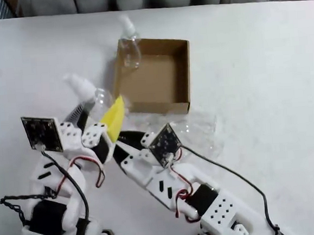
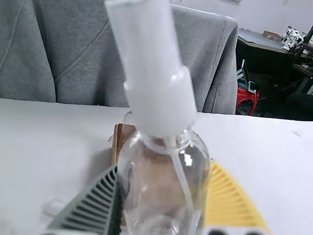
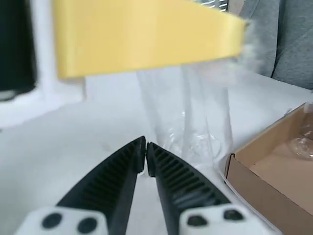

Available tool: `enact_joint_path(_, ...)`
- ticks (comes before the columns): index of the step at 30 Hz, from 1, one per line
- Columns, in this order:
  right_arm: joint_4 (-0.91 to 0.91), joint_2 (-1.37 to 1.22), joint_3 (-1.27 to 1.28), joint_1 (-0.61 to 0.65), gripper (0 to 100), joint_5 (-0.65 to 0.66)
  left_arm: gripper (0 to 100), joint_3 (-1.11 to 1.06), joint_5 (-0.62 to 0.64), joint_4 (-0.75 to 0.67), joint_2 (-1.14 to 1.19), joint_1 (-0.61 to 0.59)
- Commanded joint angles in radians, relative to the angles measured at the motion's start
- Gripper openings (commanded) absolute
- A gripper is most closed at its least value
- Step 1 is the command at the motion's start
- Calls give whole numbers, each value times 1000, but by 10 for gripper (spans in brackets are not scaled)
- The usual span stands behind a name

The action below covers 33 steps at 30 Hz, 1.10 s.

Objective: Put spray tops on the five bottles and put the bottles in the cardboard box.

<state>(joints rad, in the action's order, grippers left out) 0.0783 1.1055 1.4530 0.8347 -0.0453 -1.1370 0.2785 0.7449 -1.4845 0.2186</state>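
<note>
No text, label, number or sign could be read anywhere; the cardboard box [image 1: 161,107] and the clear bottle [image 2: 157,196] carried no legible print.

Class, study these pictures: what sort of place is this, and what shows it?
Probably a robotics lab or workshop: the left arm and right arm at a white table, a spray bottle and cardboard box as props, and a workbench behind.

Capped clear btl [image 2: 161,196] beside cardboard box [image 1: 158,104]; 2nd capped btl [image 1: 130,50] leans in its corner.
</note>
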Motion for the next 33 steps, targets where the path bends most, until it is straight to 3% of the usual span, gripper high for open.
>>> enact_joint_path(1,24,-2,-17,-90,15,2,21,-3,-21,41,-21,48)
enact_joint_path(5,21,-2,-14,-113,15,2,21,-43,-68,31,-21,44)
enact_joint_path(11,-64,-2,-6,-117,15,9,21,-121,-71,-114,-16,39)
enact_joint_path(14,-137,-2,-8,-182,15,11,21,-161,-75,-172,-15,31)
enact_joint_path(21,-354,-2,-5,-456,15,133,21,-160,-137,-292,61,-10)
enact_joint_path(27,-472,-2,-3,-748,17,186,21,-66,-140,-476,346,-87)
enact_joint_path(33,-499,-4,26,-997,17,295,21,21,-140,-684,638,-84)
